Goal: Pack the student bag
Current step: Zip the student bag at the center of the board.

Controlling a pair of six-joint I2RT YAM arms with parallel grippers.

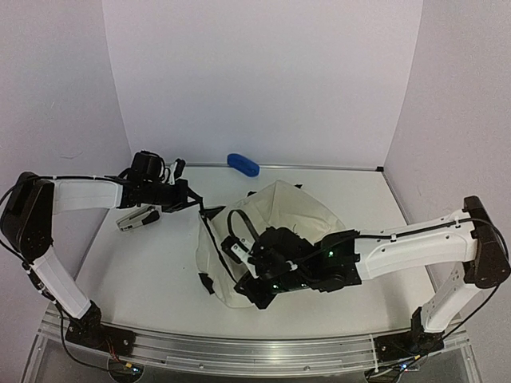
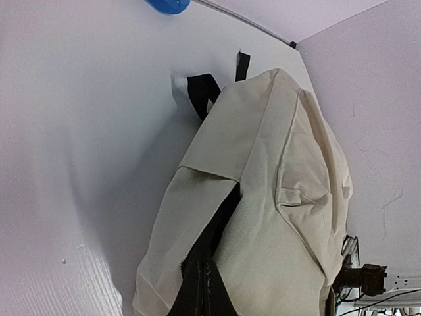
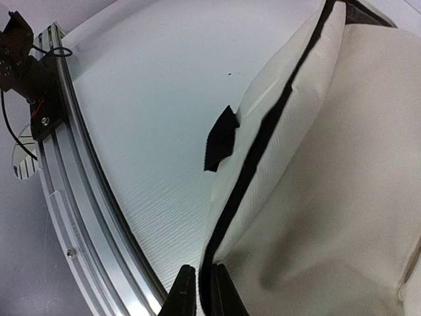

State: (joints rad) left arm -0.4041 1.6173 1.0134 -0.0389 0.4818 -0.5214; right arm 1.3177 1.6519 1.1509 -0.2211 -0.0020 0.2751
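The student bag [image 1: 299,217] is a cream backpack lying in the middle of the white table, its black top handle [image 1: 239,225] arched up. My left gripper [image 1: 200,209] is at the bag's far-left edge. In the left wrist view it [image 2: 202,276] is shut on the dark edge of the bag [image 2: 276,164], beside a dark slit in the cloth. My right gripper [image 1: 254,289] is at the bag's near edge. Its jaws [image 3: 204,268] stand a narrow gap apart. The black zipper line [image 3: 263,138] of the bag [image 3: 342,171] runs between them, with a sliver of light beside one finger.
A blue object [image 1: 243,164] lies at the back wall, also at the top of the left wrist view [image 2: 168,5]. A grey and white object [image 1: 137,217] lies under the left arm. A metal rail [image 3: 79,197] runs along the table's near edge. A black tab [image 3: 220,138] sticks out of the bag's side.
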